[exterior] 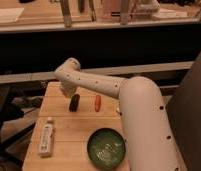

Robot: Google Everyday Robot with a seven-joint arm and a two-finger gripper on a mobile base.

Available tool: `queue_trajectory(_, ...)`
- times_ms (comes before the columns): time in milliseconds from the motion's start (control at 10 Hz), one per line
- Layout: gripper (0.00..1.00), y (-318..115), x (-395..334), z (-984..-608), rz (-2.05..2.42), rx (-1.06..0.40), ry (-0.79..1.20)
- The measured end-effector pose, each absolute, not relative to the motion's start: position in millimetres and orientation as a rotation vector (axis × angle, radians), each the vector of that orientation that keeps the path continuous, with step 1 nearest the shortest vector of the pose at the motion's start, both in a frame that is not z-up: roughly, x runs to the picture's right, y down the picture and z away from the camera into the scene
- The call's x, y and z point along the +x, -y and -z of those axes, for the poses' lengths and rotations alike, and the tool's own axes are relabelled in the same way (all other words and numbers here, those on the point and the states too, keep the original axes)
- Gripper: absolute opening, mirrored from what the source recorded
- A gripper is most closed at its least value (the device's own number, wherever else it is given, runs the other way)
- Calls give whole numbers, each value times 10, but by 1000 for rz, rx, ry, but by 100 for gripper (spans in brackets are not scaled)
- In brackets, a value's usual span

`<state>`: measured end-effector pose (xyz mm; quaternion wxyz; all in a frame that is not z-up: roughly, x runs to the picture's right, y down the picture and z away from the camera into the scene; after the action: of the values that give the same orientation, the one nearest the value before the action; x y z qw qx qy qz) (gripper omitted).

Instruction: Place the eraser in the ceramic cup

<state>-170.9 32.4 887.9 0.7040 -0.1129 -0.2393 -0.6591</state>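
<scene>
Eraser: small black oblong eraser (74,102) lying on the wooden counter (69,130), toward its back edge.
Gripper: the gripper (69,91) sits just behind and above the eraser at the end of the white arm (134,107).
Neighbours: orange carrot-like piece (97,103) just right of the eraser; white bottle (46,137) near the front left.
Container: green bowl (106,148) at the front.
Room: dark shelving behind.
</scene>
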Motion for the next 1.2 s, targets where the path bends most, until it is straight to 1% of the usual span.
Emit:
queue_trajectory(400, 80, -342, -1648, -8941, 1442, -264, 540)
queue_trajectory(1200, 80, -590, -1651, -9407, 1398, -337, 664)
